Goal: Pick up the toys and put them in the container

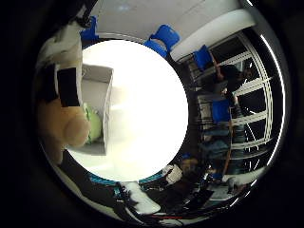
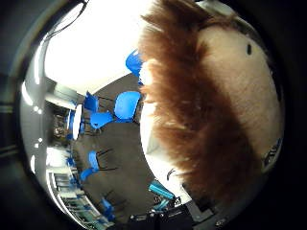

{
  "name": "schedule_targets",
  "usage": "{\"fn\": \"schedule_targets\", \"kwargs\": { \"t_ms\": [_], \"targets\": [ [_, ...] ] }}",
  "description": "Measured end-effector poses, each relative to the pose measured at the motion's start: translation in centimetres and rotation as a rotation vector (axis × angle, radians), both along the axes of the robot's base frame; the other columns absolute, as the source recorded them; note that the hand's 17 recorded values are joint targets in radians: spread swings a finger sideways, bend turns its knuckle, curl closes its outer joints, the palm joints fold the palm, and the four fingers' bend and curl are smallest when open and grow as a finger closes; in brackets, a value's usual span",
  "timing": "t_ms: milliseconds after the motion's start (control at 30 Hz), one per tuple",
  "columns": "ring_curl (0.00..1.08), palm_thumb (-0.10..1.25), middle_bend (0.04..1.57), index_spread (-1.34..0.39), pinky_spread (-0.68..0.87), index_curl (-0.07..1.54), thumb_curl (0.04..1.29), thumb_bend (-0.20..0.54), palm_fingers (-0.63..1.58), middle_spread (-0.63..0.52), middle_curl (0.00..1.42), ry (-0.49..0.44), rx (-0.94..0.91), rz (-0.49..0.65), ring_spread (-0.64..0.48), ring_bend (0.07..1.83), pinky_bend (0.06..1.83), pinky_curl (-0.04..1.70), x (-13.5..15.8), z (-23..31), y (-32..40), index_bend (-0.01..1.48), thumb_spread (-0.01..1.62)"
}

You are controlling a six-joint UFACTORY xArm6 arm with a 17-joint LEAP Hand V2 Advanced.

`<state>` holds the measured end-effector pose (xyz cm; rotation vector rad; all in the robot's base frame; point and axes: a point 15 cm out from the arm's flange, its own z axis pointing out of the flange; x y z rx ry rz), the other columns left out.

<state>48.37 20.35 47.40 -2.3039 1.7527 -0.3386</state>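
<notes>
A plush toy [image 2: 221,96] with brown fur and a beige face fills much of the right thumb side palm view, close against the palm. In the right little finger side palm view its tan body [image 1: 59,128] lies beside a black and white finger of my hand [image 1: 66,87], which curls against it. Just past it, a white open container [image 1: 103,90] stands on the round white table [image 1: 152,104]. A green toy [image 1: 92,123] lies inside the container. The hand with the plush is above the container's edge.
Blue chairs [image 1: 163,40] stand around the table's far side, and more of them [image 2: 123,107] show in the right thumb side palm view. Desks and clutter [image 1: 223,114] lie beyond the table.
</notes>
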Motion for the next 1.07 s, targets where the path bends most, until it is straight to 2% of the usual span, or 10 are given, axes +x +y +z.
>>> {"fn": "schedule_targets", "kwargs": {
  "t_ms": [133, 200, 267, 333, 433, 467, 567, 667, 867, 1067],
  "targets": [
    [0.83, 1.16, 1.05, -0.52, -0.27, 1.26, 0.57, -0.026, 0.27, -0.46, 1.4, 0.042, -0.004, 0.006, -0.29, 1.69, 1.71, 0.92, 0.8, -2.5, 1.1, 0.82, 1.15],
    [0.78, 1.06, 1.05, -0.52, -0.34, 1.21, 0.54, -0.045, 0.31, -0.46, 1.35, 0.061, -0.011, 0.012, -0.3, 1.65, 1.62, 0.83, 1.0, -3.6, 1.5, 0.69, 1.1],
    [0.7, 0.97, 1.01, -0.5, -0.44, 1.1, 0.5, -0.036, 0.26, -0.45, 1.23, 0.078, -0.017, 0.015, -0.31, 1.53, 1.47, 0.73, 1.0, -4.3, 1.6, 0.46, 1.08],
    [0.64, 0.9, 0.89, -0.46, -0.33, 1.0, 0.47, -0.039, -0.02, -0.42, 1.12, 0.092, -0.025, 0.021, -0.27, 1.35, 1.29, 0.68, 1.0, -4.9, 1.6, 0.36, 1.11],
    [0.48, 0.79, 0.58, -0.41, 0.05, 0.79, 0.42, -0.034, -0.1, -0.25, 0.89, 0.116, -0.035, 0.026, -0.05, 0.99, 1.14, 0.59, 1.0, -5.9, 1.7, 0.25, 1.11],
    [0.41, 0.75, 0.44, -0.41, 0.2, 0.71, 0.41, -0.032, -0.12, -0.14, 0.79, 0.127, -0.037, 0.031, 0.07, 0.84, 1.08, 0.55, 0.8, -6.2, 1.7, 0.21, 1.1],
    [0.32, 0.72, 0.28, -0.42, 0.39, 0.57, 0.39, -0.026, -0.1, 0.01, 0.63, 0.164, -0.048, 0.056, 0.19, 0.63, 0.98, 0.48, 0.3, -7.0, 1.7, 0.16, 1.1],
    [0.27, 0.72, 0.18, -0.45, 0.48, 0.46, 0.37, -0.021, -0.05, 0.07, 0.51, 0.204, -0.049, 0.073, 0.25, 0.5, 0.92, 0.42, -0.4, -7.6, 1.7, 0.16, 1.09],
    [0.24, 0.72, 0.18, -0.44, 0.53, 0.35, 0.36, -0.021, -0.02, 0.13, 0.39, 0.196, -0.04, 0.07, 0.29, 0.43, 0.85, 0.35, -0.9, -6.3, 0.8, 0.16, 1.08],
    [0.23, 0.72, 0.19, -0.41, 0.53, 0.32, 0.36, -0.021, 0.01, 0.16, 0.35, 0.23, -0.05, 0.041, 0.3, 0.38, 0.8, 0.31, -4.8, -2.5, -2.7, 0.18, 1.1]
  ]
}}
